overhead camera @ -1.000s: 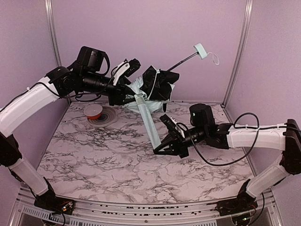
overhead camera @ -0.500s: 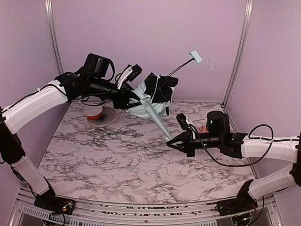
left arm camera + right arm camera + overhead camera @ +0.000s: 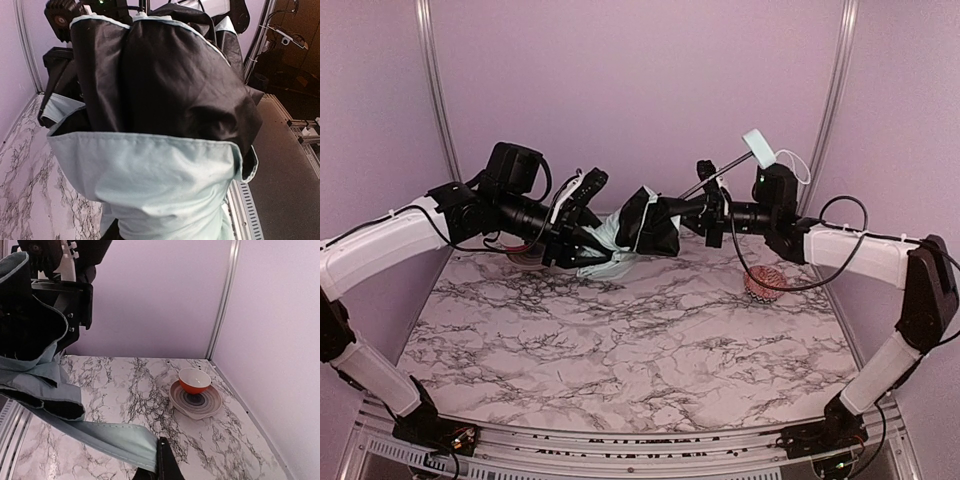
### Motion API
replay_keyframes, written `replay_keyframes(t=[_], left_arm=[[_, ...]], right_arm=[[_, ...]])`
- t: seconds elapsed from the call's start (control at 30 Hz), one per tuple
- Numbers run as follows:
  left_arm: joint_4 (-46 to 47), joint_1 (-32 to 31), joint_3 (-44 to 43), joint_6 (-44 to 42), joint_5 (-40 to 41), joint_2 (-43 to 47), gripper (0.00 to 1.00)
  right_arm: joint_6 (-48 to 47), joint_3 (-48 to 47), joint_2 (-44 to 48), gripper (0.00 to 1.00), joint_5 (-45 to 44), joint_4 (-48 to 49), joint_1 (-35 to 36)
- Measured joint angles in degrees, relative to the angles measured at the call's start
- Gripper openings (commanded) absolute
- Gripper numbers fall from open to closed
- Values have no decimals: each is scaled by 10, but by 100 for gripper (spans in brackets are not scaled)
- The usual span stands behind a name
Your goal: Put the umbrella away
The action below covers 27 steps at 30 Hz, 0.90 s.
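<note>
The umbrella (image 3: 150, 165) fills almost the whole view. Its black folds spread from 10 to 2 o'clock, and a pale mint-green hemmed band runs across the centre and down to 6 o'clock. The marble table (image 3: 20, 190) shows at 8 o'clock, a purple wall (image 3: 7, 60) at 9, and black arm hardware (image 3: 60, 17) at 11.

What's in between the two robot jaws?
The scrunched-up umbrella, black and mint cloth, lies between the jaws of the left gripper and those of the right gripper. The top view shows it.
</note>
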<state>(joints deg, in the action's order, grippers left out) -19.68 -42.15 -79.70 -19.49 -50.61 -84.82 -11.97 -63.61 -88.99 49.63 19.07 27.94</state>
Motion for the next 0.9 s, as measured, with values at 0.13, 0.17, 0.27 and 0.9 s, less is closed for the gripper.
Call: replay_keyframes(t=[0.13,0.17,0.27,0.9], left_arm=[[-30,-14,4,-64,4,-7,0],[-52,-24,-4,-91,13,-13,0],[-98,-53,-29,-162,38,-39,0],[-196,-160,-14,-324,176,-82,0]], right_arm=[[-44,-84,-37,0,74,-26,-1],[-55,-96,-39,0,93,-35,-1],[-93,-125,-39,0,150,-85,-1],[-400,-119,59,0,-24,-436,118]])
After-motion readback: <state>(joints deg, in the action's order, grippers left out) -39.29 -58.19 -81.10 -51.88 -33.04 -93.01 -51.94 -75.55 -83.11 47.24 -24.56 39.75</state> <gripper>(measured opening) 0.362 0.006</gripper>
